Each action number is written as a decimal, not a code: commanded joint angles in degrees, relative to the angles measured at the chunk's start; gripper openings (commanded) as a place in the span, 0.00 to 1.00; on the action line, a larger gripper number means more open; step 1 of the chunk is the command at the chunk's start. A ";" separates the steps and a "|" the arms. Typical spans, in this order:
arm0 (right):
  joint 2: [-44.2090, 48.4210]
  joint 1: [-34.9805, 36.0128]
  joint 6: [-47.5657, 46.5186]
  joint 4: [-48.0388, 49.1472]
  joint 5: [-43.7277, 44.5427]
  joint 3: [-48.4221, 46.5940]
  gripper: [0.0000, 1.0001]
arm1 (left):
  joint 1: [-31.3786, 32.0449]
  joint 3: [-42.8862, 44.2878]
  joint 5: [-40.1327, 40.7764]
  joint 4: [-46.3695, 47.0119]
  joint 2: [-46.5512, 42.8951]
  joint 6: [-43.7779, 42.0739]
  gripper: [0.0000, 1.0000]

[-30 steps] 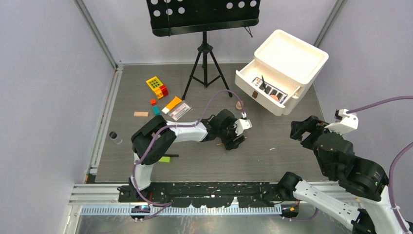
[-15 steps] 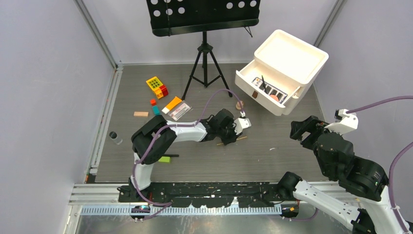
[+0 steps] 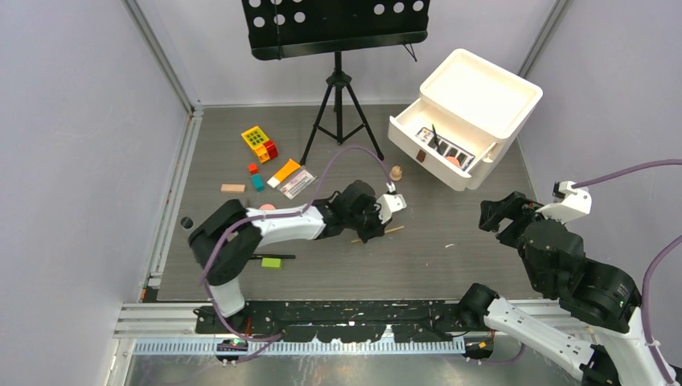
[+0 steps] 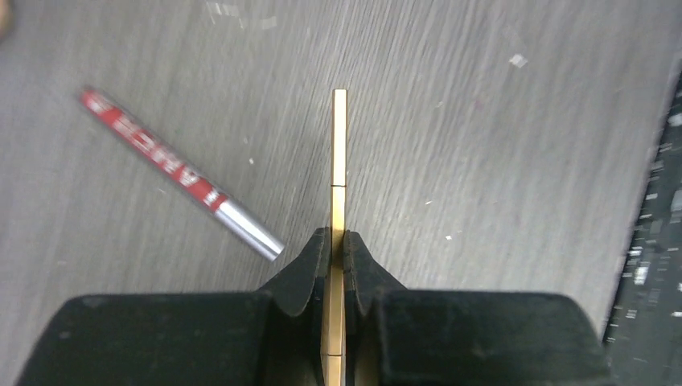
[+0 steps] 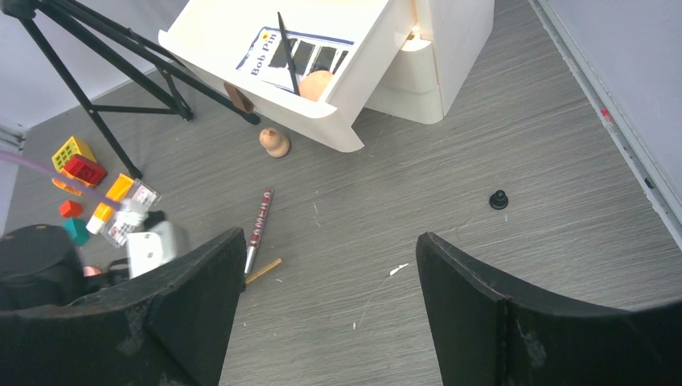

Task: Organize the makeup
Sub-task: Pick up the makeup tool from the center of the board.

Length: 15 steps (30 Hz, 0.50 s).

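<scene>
While its jaws are clamped together on a thin gold pencil [image 4: 339,145], the left gripper [image 4: 338,245] sits down-left of the white drawer box [image 3: 474,96], with a red pencil [image 4: 153,153] lying between them. The right gripper [image 5: 330,241], nearer than the box, gapes wide and holds nothing.

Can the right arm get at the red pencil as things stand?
Likely yes: the right gripper is open and bare table lies before the red pencil, though the left gripper crowds it.
</scene>
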State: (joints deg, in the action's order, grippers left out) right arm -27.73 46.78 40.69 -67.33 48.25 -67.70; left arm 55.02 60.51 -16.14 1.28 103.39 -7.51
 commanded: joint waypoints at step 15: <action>1.66 0.06 1.86 1.17 -0.42 0.32 0.81 | -1.33 15.31 2.83 3.86 -15.16 13.92 0.00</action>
State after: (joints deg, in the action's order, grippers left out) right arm -26.96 46.78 40.95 -67.37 47.92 -67.48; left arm 54.68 68.64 -16.12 0.12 86.41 -2.48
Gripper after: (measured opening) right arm 0.815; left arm 0.070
